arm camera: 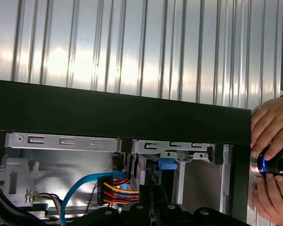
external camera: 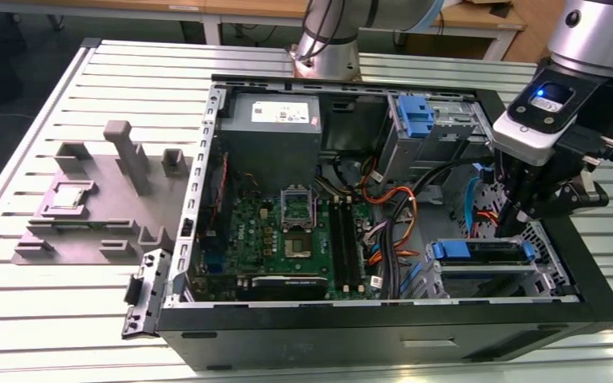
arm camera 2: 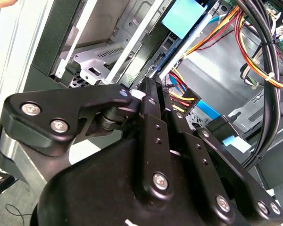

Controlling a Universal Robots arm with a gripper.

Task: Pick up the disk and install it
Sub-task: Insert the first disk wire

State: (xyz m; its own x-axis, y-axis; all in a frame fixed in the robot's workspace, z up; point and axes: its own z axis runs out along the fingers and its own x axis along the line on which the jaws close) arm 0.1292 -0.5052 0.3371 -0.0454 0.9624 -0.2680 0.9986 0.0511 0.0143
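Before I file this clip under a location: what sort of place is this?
Probably a robotics lab workbench: an open computer case lies on a slatted metal table, beside a grey parts fixture, with desks behind.

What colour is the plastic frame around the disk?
Blue. The disk sits in the computer case's bay; the exterior view shows it best.
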